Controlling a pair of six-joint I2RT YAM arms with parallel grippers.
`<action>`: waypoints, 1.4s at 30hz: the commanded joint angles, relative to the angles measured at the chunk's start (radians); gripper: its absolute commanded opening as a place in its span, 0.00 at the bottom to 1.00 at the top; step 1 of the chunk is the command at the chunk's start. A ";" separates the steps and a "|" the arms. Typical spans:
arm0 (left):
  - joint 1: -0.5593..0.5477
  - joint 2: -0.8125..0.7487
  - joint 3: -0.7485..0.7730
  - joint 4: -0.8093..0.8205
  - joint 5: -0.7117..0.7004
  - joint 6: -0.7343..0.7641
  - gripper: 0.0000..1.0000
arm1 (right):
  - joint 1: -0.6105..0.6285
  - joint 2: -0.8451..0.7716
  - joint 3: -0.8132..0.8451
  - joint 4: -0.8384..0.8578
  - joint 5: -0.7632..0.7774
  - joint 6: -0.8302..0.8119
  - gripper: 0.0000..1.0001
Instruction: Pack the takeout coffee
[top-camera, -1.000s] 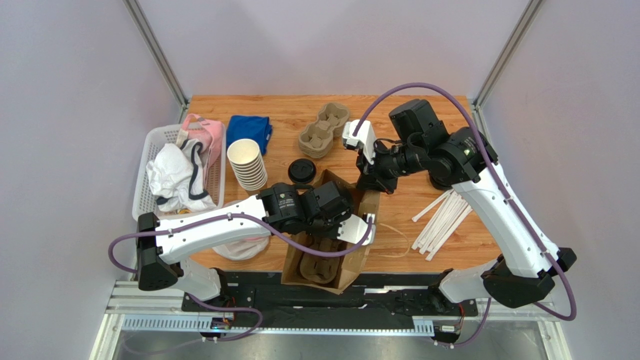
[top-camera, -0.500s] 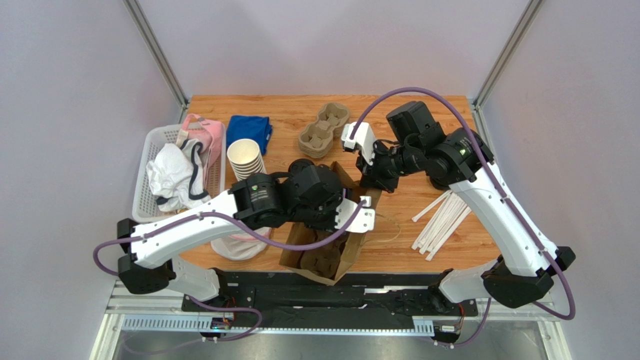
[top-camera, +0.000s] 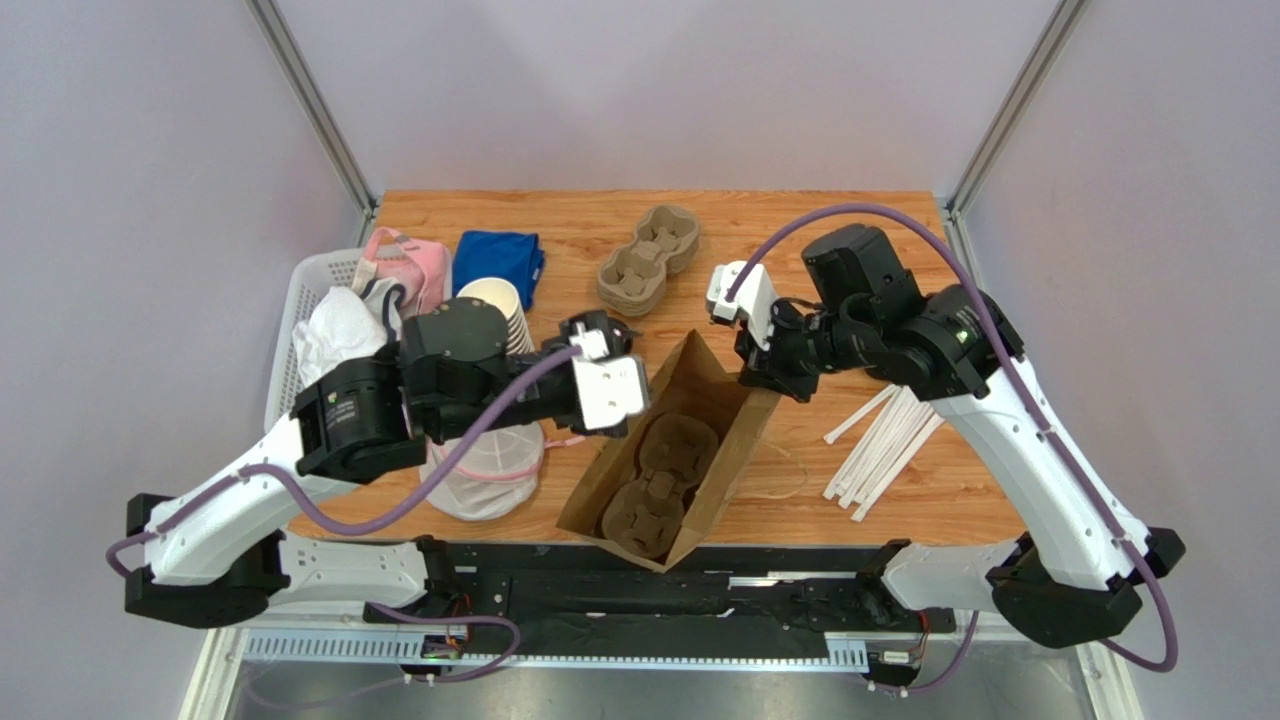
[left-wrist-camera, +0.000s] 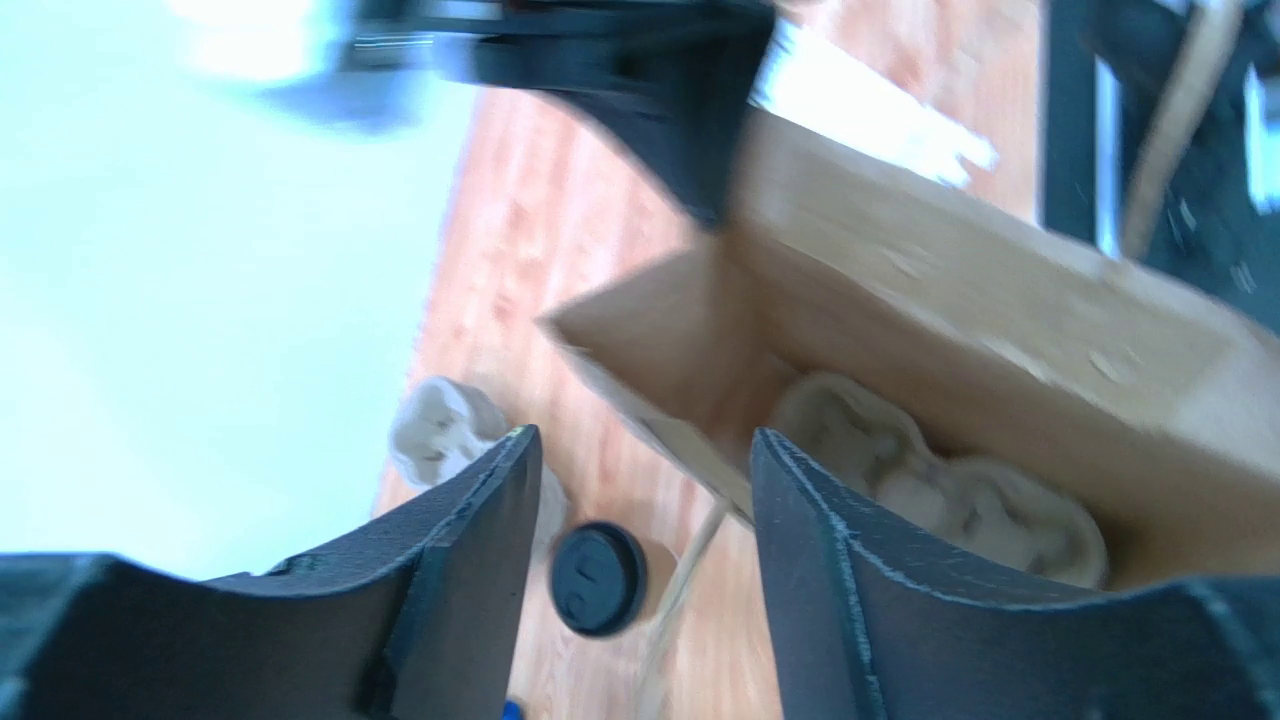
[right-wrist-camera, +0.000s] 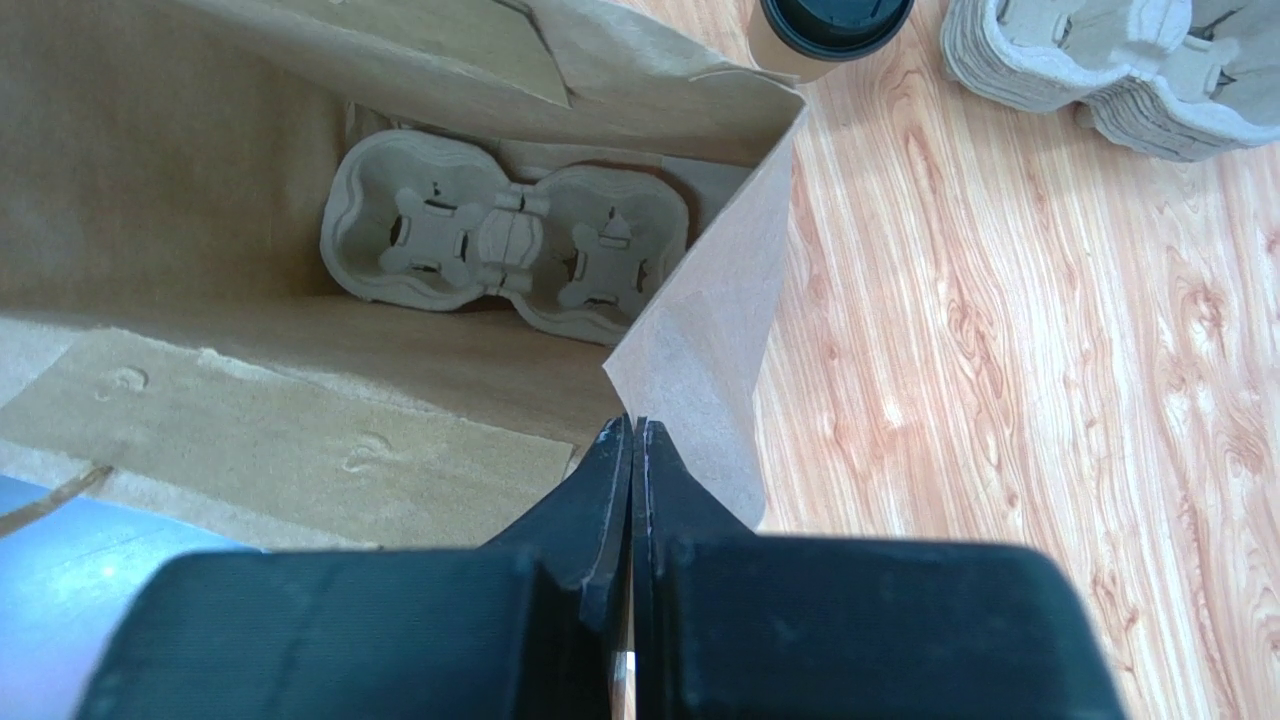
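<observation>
The takeout coffee (right-wrist-camera: 834, 18), a tan cup with a black lid (left-wrist-camera: 597, 578), stands on the table just beyond the brown paper bag (top-camera: 706, 393). My left wrist hides it in the top view. The bag (right-wrist-camera: 301, 405) lies open with a pulp cup carrier (top-camera: 657, 480) (right-wrist-camera: 504, 240) at its bottom. My left gripper (top-camera: 631, 375) (left-wrist-camera: 643, 443) hangs open above the bag's left rim, nothing between its fingers. My right gripper (top-camera: 766, 387) (right-wrist-camera: 631, 428) is shut on the bag's right rim and holds the mouth apart.
A stack of pulp carriers (top-camera: 649, 258) sits at the back. A stack of paper cups (top-camera: 504, 300), a blue cloth (top-camera: 499, 255) and a white basket (top-camera: 293, 353) of cloths are on the left. White sticks (top-camera: 887, 435) lie on the right.
My left arm has pulled up out of the bag and its jaws have opened wider. The right gripper has shifted slightly right with the bag's rim.
</observation>
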 joint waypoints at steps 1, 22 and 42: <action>0.069 -0.057 0.006 0.225 0.009 -0.113 0.66 | 0.005 -0.069 -0.027 0.050 0.002 -0.008 0.00; 0.482 -0.200 -0.392 0.409 0.216 -0.408 0.80 | 0.007 -0.122 -0.079 0.087 0.011 -0.020 0.00; 0.565 -0.035 -0.312 0.278 0.276 -0.396 0.79 | -0.220 0.180 0.181 -0.182 0.059 -0.059 0.77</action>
